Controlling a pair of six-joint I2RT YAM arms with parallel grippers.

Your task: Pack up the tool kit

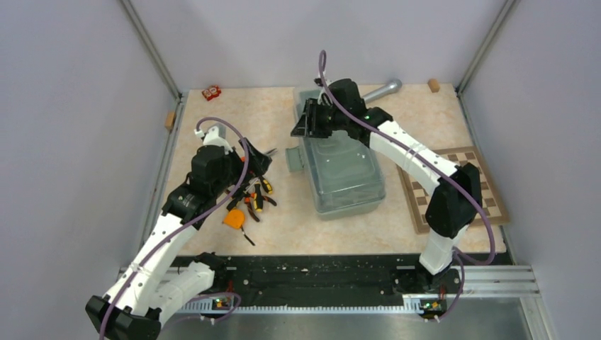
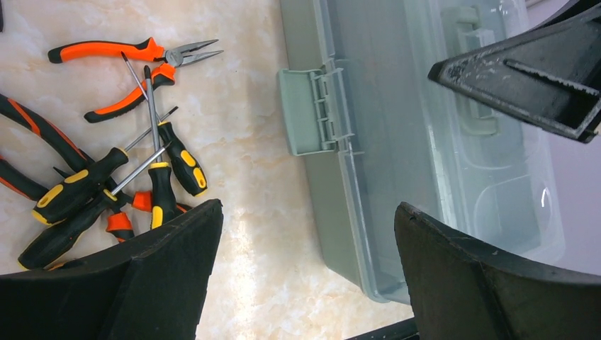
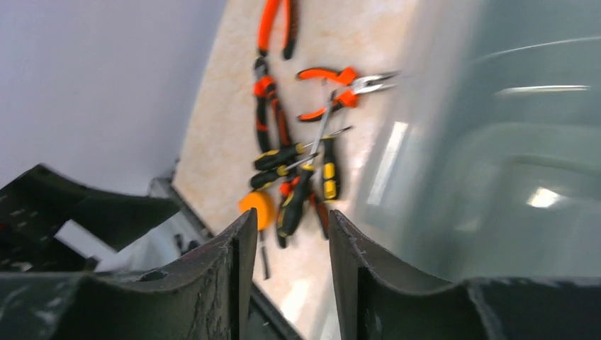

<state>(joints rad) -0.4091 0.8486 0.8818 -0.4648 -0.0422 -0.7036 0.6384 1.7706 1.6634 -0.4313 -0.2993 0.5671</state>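
Box (image 1: 344,166) sits mid-table in top view, lid down, long axis running 12 to 6 o'clock, latch (image 1: 295,159) sticking out at its 9. Loose tools (image 1: 251,200) lie heaped on table (image 1: 298,234) at 9 o'clock of it, orange tape (image 1: 234,218) at the heap's 7. L gripper (image 1: 255,164) hangs over the heap's 12 edge. R gripper (image 1: 312,122) is over the box's 11 o'clock corner. Chessboard (image 1: 489,188) at 3 o'clock of box, cylinder (image 1: 383,90) at 1.

L wrist view: L gripper (image 2: 305,276) spread wide, nothing btwn the fingers, bare table and box edge below. Pliers (image 2: 127,60) at 10 o'clock, screwdrivers (image 2: 166,173) crossed at 9, box w/ latch at 12 to 3. One R gripper finger (image 2: 524,78) shows at 2, above the lid.

R wrist view: R gripper (image 3: 287,262) part open, gripping nothing. Pliers, screwdrivers and tape seen beyond the gap at 12. Box fills the 3 o'clock side, blurred.
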